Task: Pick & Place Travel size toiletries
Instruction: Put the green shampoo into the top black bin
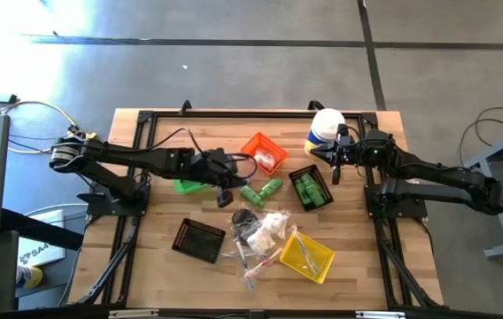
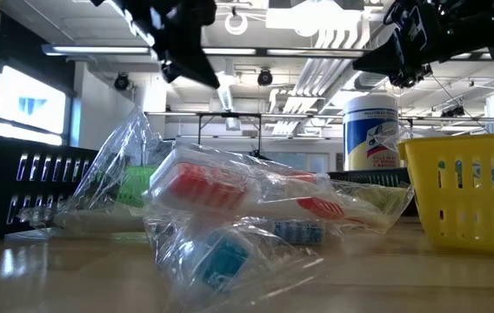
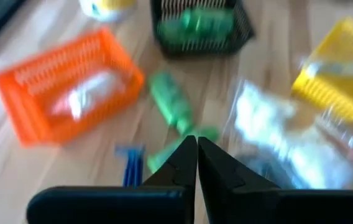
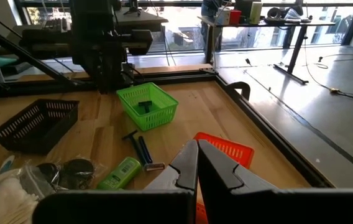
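Note:
The travel size toiletries lie scattered mid-table: two green bottles (image 1: 261, 190) and a blue razor (image 3: 130, 169) lie flat on the wood, and clear-wrapped packets (image 1: 260, 232) are heaped toward the near edge. My left gripper (image 1: 227, 197) hangs shut above the table beside the green bin (image 1: 189, 185), close to the bottles, with nothing between its fingers (image 3: 196, 155). My right gripper (image 1: 334, 172) waits shut in the air by the white canister (image 1: 325, 128), also with nothing in it (image 4: 197, 158).
An orange bin (image 1: 265, 152) holds a white packet. A black bin (image 1: 311, 188) holds green items, and the green bin (image 4: 146, 104) holds a dark piece. Another black bin (image 1: 198, 239) and a yellow bin (image 1: 307, 255) stand near the front. A black frame runs along the table's edges.

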Motion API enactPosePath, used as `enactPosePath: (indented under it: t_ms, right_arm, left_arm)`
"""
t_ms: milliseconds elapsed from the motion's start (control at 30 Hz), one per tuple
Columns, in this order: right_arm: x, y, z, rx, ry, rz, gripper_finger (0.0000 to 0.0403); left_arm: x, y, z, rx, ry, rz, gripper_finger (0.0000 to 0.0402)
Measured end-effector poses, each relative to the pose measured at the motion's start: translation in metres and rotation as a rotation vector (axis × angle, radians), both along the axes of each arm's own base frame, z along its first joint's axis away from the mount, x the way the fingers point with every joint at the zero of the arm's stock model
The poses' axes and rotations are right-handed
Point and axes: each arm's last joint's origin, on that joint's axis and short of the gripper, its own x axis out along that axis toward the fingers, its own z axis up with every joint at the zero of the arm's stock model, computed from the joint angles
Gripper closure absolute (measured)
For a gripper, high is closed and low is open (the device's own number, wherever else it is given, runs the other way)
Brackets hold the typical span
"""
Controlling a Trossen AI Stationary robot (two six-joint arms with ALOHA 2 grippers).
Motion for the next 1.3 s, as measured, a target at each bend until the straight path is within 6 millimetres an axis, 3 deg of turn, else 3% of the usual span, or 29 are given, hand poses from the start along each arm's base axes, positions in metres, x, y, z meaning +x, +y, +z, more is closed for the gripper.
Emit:
enactPosePath:
  t_ms: [233,433,533,733,1300]
  right_arm:
    - [0.000,0.000,0.000,0.024,-0.005,-0.004,0.0400]
    - [0.000,0.000,0.000,0.024,-0.006,-0.005,0.0401]
    - [0.000,0.000,0.000,0.024,-0.005,-0.005,0.0401]
    - [0.000,0.000,0.000,0.024,-0.005,-0.005,0.0401]
    - [0.000,0.000,0.000,0.048,-0.012,-0.009,0.0401]
  left_arm:
    - [0.005,0.000,0.001,0.010,-0.057,-0.006,0.0392]
    - [0.009,-0.003,-0.031,0.025,-0.274,-0.043,0.0392]
    - [0.001,-0.004,-0.057,0.004,-0.328,-0.085,0.0392]
    - [-0.016,-0.005,-0.079,0.007,-0.424,-0.137,0.0392]
    - [-0.019,-0.004,-0.085,0.124,-0.370,-0.167,0.0391]
